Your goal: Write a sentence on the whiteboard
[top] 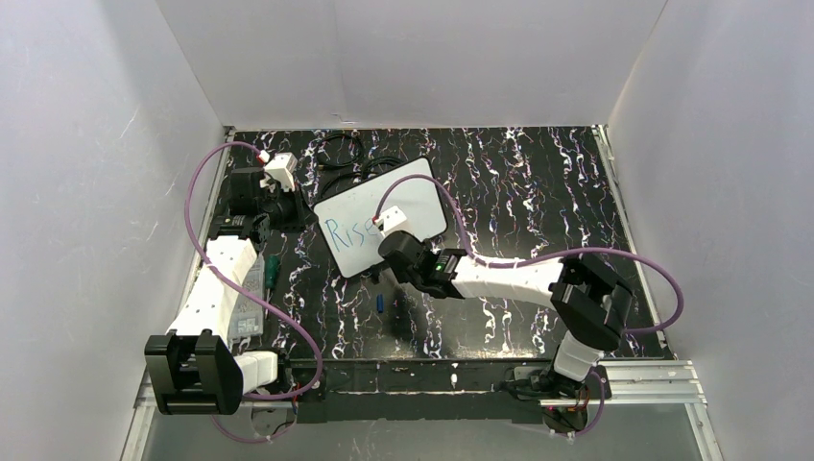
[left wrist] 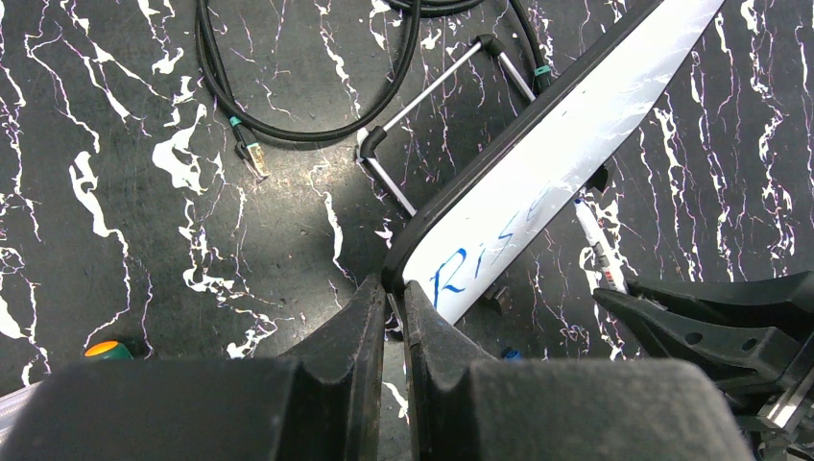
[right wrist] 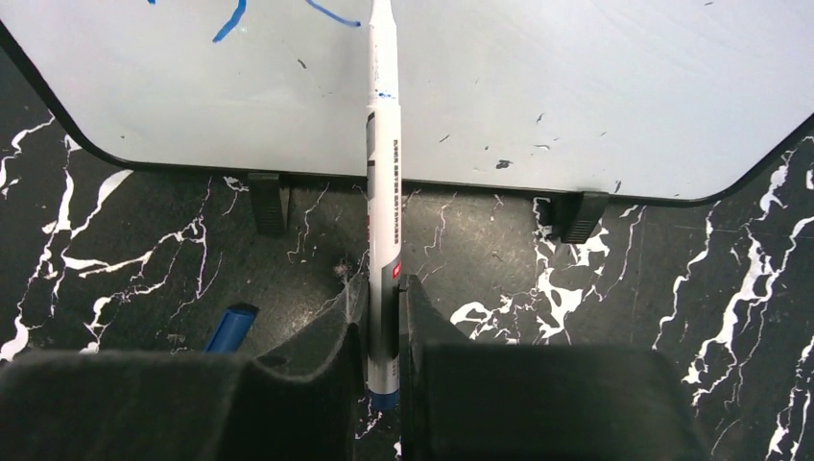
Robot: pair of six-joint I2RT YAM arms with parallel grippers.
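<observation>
- Where the table [top: 538, 192], black with white veining, lies on the near side of the whiteboard [top: 427, 206], a blue cap [top: 381, 303] is found lying flat, short of the board's near edge and apart from it.
- Right gripper [right wrist: 384, 288]: stationed just before the whiteboard's near edge, about its middle. Its jaws are pressed in upon a marker [right wrist: 384, 192], which is pinched low on the barrel, close to its blue butt.
- Marker, as held: white-barrelled and printed with small lettering. It is pointed away over the whiteboard's near edge, its forward end set over the white face just right of the last blue stroke. Contact of the tip is not shown.
- Whiteboard: white, round-cornered and dark-edged. It is propped at a tilt, askew to the table's sides, with two dark feet [right wrist: 269, 204] seen under its near edge.
- Sentence [top: 347, 233]: blue handwriting, read as "Rise", confined to the left part of the whiteboard's face.
- Left gripper [left wrist: 392, 293]: brought to the whiteboard's left corner, its jaws pressed almost together and the tips met by the dark edge. The corner is nipped between them.
- Wire stand [left wrist: 422, 101]: set on the table behind the whiteboard.
- Black cables [top: 350, 152]: looped on the table beyond the whiteboard's far edge.
</observation>
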